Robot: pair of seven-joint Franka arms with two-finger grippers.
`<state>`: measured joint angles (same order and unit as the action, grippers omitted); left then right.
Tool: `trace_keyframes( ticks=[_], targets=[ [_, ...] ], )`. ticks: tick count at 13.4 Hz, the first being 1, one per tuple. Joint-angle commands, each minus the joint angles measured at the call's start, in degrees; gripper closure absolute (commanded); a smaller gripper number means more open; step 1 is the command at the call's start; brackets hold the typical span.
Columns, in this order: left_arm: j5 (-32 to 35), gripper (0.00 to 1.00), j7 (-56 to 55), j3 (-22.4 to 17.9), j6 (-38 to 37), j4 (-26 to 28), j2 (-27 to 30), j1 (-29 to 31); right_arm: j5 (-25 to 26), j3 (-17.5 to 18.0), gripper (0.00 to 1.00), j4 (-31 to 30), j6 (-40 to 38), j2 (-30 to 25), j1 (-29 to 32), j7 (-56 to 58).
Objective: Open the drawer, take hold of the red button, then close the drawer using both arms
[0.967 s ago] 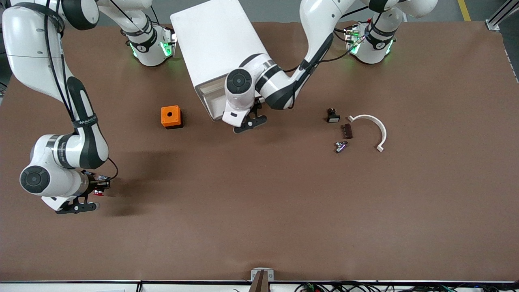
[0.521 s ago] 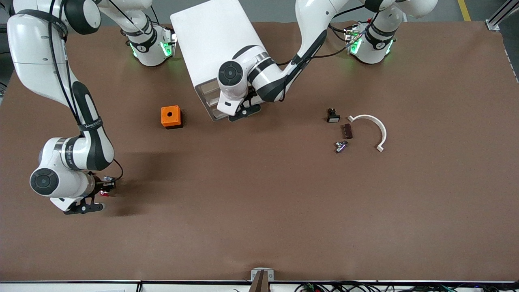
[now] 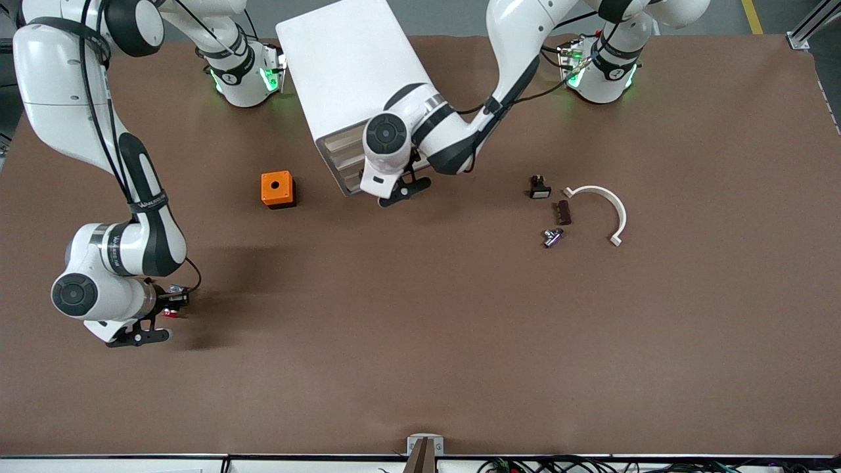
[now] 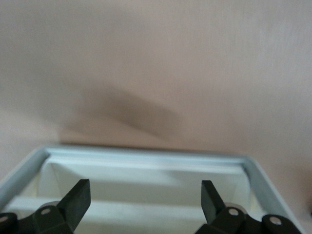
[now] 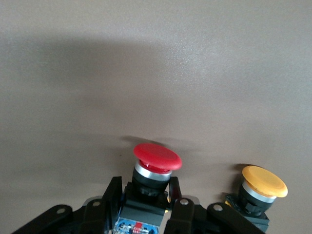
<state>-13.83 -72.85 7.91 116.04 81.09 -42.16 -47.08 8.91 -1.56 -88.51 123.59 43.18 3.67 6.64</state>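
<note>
Plain brown table (image 3: 420, 341), nothing fancy. Just backed the left gripper (image 3: 404, 190) off a touch from the cabinet (image 3: 341, 59) front after nudging in a moment ago, fingers spread wide. Probably means the closing push is about done, though can still see the white drawer (image 4: 146, 158) rim under those fingers, so can't call it flush. Well away from the cabinet, toward the right arm's end: right gripper (image 3: 169, 305) barely shifted, pinching the button (image 5: 157, 158). Glossy red mushroom cap, silver collar, black body. Yellow-capped twin (image 5: 263, 181) just beside.

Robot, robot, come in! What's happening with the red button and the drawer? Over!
Right gripper shut on red button, above table. Left gripper open at cabinet's drawer. Nothing in the way.
</note>
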Motion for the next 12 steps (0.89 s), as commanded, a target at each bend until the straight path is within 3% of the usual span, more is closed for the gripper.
trace_keyframes(
  ticks=[1, 3, 4, 8, 12],
  targets=[
    [0.9, 0.0, 1.7, -0.2, -1.6, -0.8, 1.7, 3.0, 1.3, 0.5, 0.46, -0.3, 0.8, 0.0, 0.4, 0.3],
    [8.1, 0.0, 2.2, 0.0, -2.0, -1.2, 3.7, 6.7, 1.2, 0.5, 0.06, -0.3, 0.6, -0.1, 0.4, 0.3],
    [9.8, 0.0, 2.2, 0.0, -2.2, -1.1, 5.4, 8.7, 1.2, 0.6, 0.0, -0.3, 0.6, -0.2, 0.2, 0.3],
    [11.4, 0.0, 8.3, 0.0, -6.4, -1.1, 11.5, 18.0, 1.2, 0.9, 0.0, -0.1, -1.2, -2.2, -0.5, -0.5],
    [16.7, 0.0, 19.3, 0.0, -13.9, -1.1, 18.7, 26.5, 0.7, 1.1, 0.0, -0.1, -12.6, -10.1, -1.9, -1.5]
  ],
)
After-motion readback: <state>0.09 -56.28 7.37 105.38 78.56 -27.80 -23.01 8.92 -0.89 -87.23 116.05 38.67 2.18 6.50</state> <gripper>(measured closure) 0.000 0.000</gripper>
